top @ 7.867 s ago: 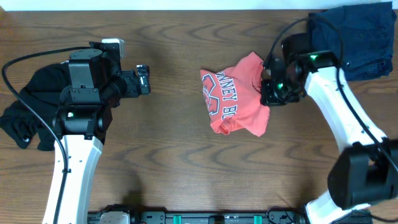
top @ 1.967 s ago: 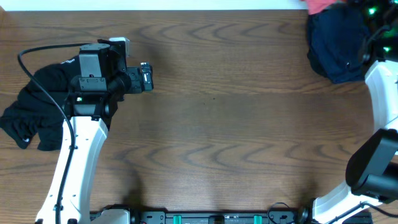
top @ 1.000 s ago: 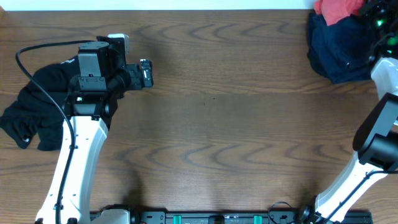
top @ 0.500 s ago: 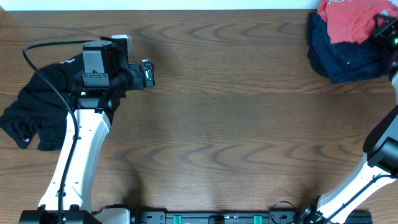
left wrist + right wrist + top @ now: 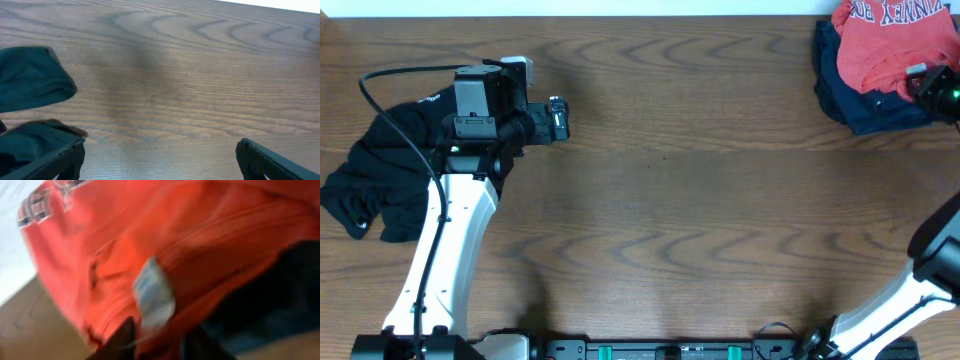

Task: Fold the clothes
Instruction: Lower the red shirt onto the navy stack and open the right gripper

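Wooden table (image 5: 700, 200) is bare ahead of the left tool; all the cloth sits at the ends.

Black garment pile (image 5: 365, 185): crumpled, not yet folded, behind and outboard of the left gripper (image 5: 161, 150); left wrist view shows a dark lobe of cloth just beside one finger (image 5: 50, 160). Jaws wide apart, nothing held, only table grain between them.

Navy garment (image 5: 850, 95): far corner, under and ahead of the right gripper (image 5: 923, 80); close to the table edge.

Red T-shirt (image 5: 880, 40): lying on the navy one, print up, its near hem right at the right fingertips. Right wrist view is blurred; fingers look close together with red hem and a white label (image 5: 152, 292) just above them; can't tell if they're clamped on cloth or free.

Risks, as I read it:
- if the right jaws have any hem or label pinched, pulling the arm back drags the shirt off the navy garment and opens the fold; needs a clear release before retreat;
- the stack is near the table edge, so a sideways tug or a wrist brushing it could tip both garments off;
- the shirt lies skewed on the stack, one edge overhanging; a nudge could slump it;
- left side: pile is bunched with no clean edge showing; a blind grab takes several layers and lifts a wad, not a corner;
- left arm's cable (image 5: 390, 75) loops over the pile; reaching back could catch cloth.
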### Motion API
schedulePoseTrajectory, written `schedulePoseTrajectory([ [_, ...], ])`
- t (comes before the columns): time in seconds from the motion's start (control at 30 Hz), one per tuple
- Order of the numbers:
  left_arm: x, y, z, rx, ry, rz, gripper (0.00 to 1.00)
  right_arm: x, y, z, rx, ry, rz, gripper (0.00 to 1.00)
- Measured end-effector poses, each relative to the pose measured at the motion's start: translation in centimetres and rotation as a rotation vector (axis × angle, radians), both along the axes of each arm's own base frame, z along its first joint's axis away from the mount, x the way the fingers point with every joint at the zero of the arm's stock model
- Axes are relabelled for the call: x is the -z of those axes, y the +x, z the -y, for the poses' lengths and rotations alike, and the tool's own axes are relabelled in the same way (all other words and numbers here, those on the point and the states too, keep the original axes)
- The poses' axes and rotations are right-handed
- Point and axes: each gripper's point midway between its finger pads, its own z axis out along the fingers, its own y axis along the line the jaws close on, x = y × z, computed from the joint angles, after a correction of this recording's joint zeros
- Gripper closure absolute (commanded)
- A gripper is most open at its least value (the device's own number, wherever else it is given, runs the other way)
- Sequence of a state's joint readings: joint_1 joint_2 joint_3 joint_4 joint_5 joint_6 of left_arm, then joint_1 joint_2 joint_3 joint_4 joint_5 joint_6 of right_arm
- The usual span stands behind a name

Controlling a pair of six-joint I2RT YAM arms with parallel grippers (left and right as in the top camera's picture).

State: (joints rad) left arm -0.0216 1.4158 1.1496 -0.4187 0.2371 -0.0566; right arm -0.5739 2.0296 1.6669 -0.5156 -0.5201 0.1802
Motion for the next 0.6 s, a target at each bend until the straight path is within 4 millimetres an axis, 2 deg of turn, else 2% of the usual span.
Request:
schedulePoseTrajectory([
  [0.07,0.0,0.0,0.0,0.0,0.0,0.0,0.02,-2.7,-0.8,-0.3,-0.026,-0.063,0.028,0.28],
  [0.1,0.0,0.0,0.0,0.0,0.0,0.0,0.02,-3.8,-1.1,-0.4,-0.034,-0.084,0.038,0.24],
  [0.17,0.0,0.0,0.0,0.0,0.0,0.0,0.02,-6.5,-1.7,-0.7,-0.059,-0.148,0.078,0.21],
  [0.27,0.0,0.0,0.0,0.0,0.0,0.0,0.02,-9.3,-2.0,-1.0,-0.078,-0.217,0.134,0.21],
  [0.37,0.0,0.0,0.0,0.001,0.0,0.0,0.02,-10.8,-0.9,-0.9,-0.112,-0.309,0.199,0.15],
  [0.47,0.0,0.0,0.0,0.0,0.0,0.0,0.02,-11.5,1.0,-1.4,-0.158,-0.414,0.256,0.01],
  [0.6,0.0,0.0,0.0,0.0,0.0,0.0,0.02,-11.6,4.6,-2.5,-0.202,-0.583,0.324,0.01],
])
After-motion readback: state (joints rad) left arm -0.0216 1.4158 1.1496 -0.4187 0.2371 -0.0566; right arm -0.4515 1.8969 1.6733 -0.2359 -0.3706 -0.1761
